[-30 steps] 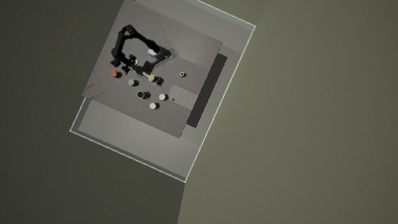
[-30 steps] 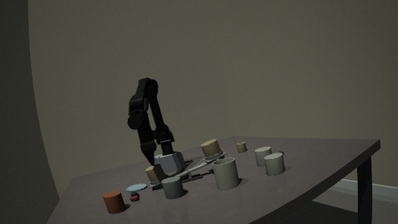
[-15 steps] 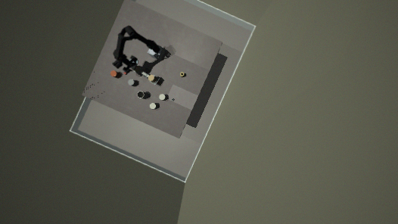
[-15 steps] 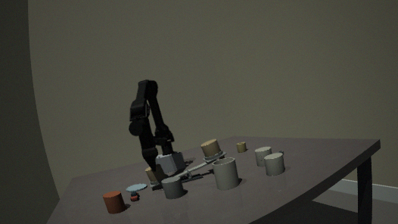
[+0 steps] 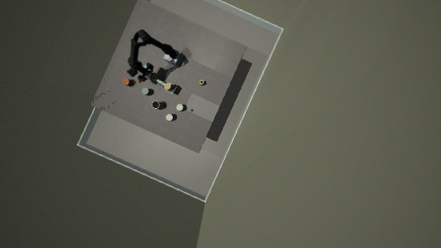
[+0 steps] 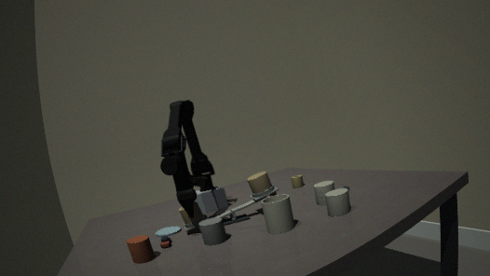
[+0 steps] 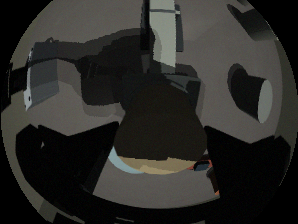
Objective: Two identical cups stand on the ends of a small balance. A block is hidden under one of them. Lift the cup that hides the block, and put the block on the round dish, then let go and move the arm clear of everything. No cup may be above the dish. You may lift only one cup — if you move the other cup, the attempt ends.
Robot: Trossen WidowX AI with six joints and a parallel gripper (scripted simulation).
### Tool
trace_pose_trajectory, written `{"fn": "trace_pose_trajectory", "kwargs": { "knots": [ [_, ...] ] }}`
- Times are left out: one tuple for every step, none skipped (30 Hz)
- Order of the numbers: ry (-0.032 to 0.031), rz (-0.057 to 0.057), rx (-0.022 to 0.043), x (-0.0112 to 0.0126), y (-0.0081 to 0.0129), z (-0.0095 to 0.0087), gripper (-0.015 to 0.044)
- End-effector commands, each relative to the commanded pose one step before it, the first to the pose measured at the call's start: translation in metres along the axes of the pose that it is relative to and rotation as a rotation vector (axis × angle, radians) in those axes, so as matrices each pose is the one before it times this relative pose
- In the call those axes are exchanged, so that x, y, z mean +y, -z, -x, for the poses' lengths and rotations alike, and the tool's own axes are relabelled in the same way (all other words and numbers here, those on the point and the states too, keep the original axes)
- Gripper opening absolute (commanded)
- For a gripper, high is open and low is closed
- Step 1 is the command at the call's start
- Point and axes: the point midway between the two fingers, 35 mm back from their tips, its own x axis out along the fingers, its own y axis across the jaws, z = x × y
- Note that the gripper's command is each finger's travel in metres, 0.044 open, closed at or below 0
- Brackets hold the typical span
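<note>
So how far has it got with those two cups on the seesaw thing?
Nothing looks finished: both tan cups sit on the balance, the raised one and the low one. Right now the gripper is down at the low cup with its fingers open, holding nothing. Left to do: lift that cup, move the block to the light blue dish, release and pull away.
</note>
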Motion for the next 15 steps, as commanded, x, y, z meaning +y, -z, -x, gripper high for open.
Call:
{"fn": "trace_pose_trajectory", "kwargs": {
  "knots": [
    [-0.00528, 0.0026, -0.00692, 0.00181, -0.00138, -0.00947, 0.0440],
    [-0.00002, 0.0000, -0.00001, 0.00014, -0.00004, -0.00125, 0.0440],
    [-0.00001, 0.0000, 0.00000, 0.00008, -0.00003, -0.00075, 0.0440],
    [0.00000, 0.0000, 0.00000, 0.00003, -0.00001, -0.00025, 0.0440],
    [0.00000, 0.0000, 0.00000, 0.00000, 0.00000, 0.00000, 0.0414],
    [0.00000, 0.0000, 0.00000, 0.00000, 0.00000, 0.00000, 0.0387],
    [0.00000, 0.0000, 0.00000, 0.00000, 0.00000, 0.00000, 0.0361],
    [0.00000, 0.0000, 0.00000, 0.00000, 0.00000, 0.00000, 0.0335],
    [0.00000, 0.0000, 0.00000, 0.00000, 0.00000, 0.00000, 0.0328],
    [0.00000, 0.0000, 0.00000, 0.00000, 0.00000, 0.00000, 0.0322],
    [0.00000, 0.0000, 0.00000, 0.00000, 0.00000, 0.00000, 0.0315],
    [0.00000, 0.0000, 0.00000, 0.00000, 0.00000, 0.00000, 0.0308],
    [0.00000, 0.0000, 0.00000, 0.00000, 0.00000, 0.00000, 0.0302],
    [0.00000, 0.0000, 0.00000, 0.00000, 0.00000, 0.00000, 0.0295],
    [0.00000, 0.0000, 0.00000, 0.00000, 0.00000, 0.00000, 0.0269]
  ]
}}
